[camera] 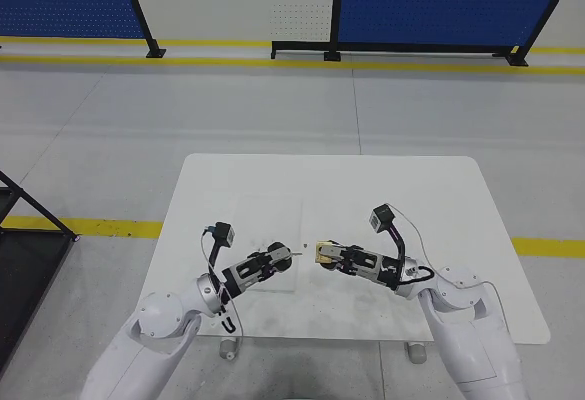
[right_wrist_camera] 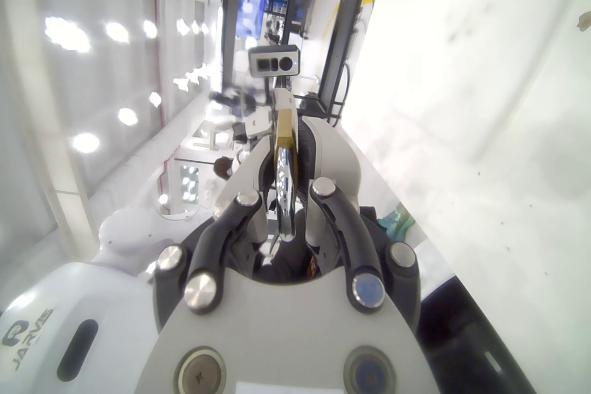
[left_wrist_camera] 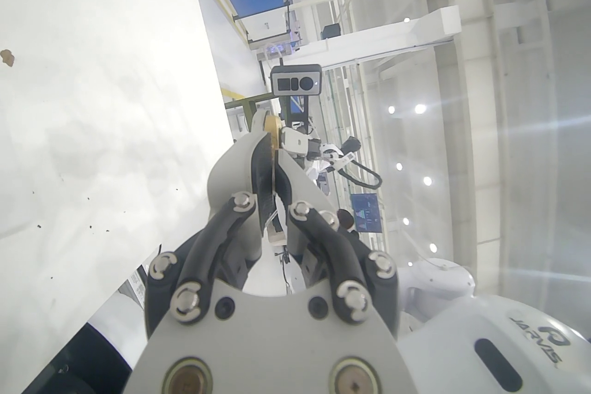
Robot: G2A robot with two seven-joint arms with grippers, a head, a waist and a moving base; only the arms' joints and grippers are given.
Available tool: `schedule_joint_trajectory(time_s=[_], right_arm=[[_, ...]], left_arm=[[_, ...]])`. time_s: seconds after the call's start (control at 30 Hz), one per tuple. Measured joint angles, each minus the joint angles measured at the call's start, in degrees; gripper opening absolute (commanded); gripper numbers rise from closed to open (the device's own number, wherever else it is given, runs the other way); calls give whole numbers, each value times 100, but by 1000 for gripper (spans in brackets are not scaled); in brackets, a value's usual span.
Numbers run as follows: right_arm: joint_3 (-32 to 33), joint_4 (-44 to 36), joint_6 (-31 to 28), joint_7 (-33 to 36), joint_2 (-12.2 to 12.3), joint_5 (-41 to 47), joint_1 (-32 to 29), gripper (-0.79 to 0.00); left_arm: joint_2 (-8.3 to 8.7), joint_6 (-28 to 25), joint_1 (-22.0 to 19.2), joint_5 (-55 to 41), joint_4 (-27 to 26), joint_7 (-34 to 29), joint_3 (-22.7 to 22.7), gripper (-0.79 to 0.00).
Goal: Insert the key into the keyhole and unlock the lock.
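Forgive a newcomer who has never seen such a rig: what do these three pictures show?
A two-armed robot works at a white table. The top view looks down from above its arms; the other two come from a camera on each wrist. The right gripper clamps a brass padlock, silver shackle toward the wrist. The left gripper is shut on a thin piece, likely the key, mostly hidden by its fingers. Both tips face each other, close, above the table.
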Motion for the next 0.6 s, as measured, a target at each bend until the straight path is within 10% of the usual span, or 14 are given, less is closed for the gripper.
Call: schedule_joint_trajectory(time_s=[0.6], right_arm=[[1,1,1,2,-1,0,1,-785]], left_arm=[[-89,-352,-272,-4,327,182,446,-785]])
